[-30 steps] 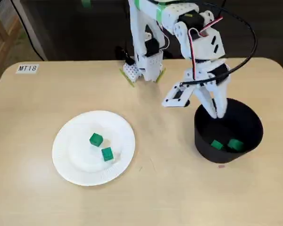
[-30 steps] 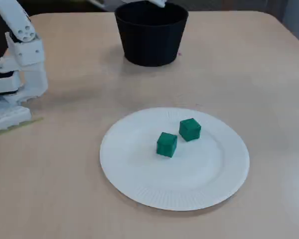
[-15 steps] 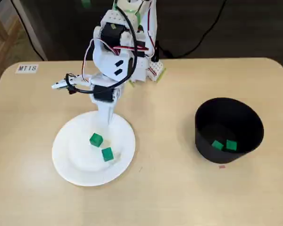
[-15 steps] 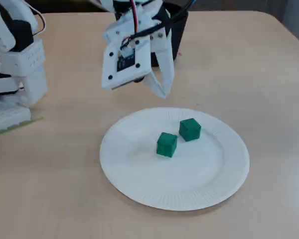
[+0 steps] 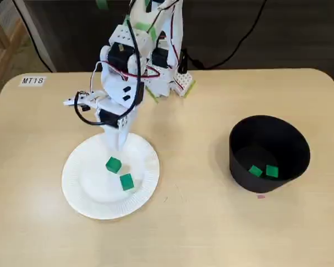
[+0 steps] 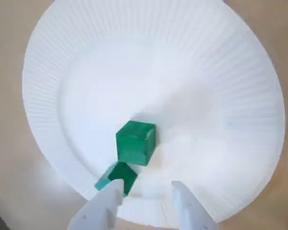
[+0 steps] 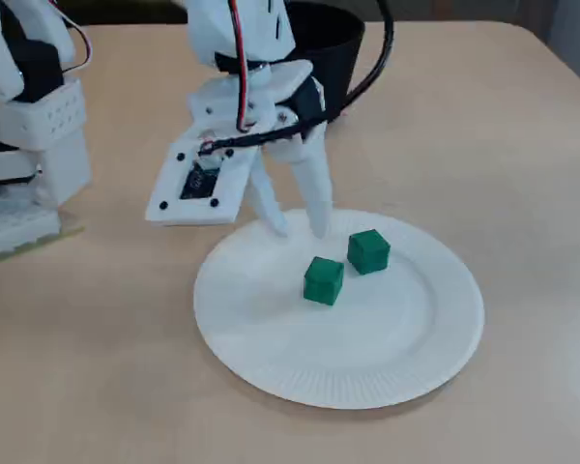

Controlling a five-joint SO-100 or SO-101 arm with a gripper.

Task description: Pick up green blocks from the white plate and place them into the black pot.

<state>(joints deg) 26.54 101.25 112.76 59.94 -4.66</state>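
Two green blocks lie on the white plate [image 5: 89, 189]: one [image 5: 113, 164] near its middle, the other [image 5: 126, 182] a little lower right. My gripper [image 5: 118, 146] hangs open and empty over the plate's far rim, just above the first block. In the wrist view the fingertips straddle the plate's near edge [image 6: 134, 72], with one block [image 6: 136, 142] ahead of my gripper [image 6: 146, 187] and another [image 6: 116, 177] beside the left finger. In the low fixed view my gripper [image 7: 300, 229] stands behind both blocks [image 7: 324, 280] [image 7: 368, 250] on the plate [image 7: 367, 338]. The black pot [image 5: 270, 142] holds two green blocks [image 5: 255, 171] [image 5: 272, 171].
The arm's white base [image 5: 167, 78] stands at the table's back edge, seen at the left in the low fixed view [image 7: 29, 164]. A label reading MT18 [image 5: 32, 80] is stuck at the back left. The pot [image 7: 319, 48] sits to the right of the arm.
The arm swung from above the pot across to the plate, then came lower and a bit left over the plate's rim. The blocks have not moved.
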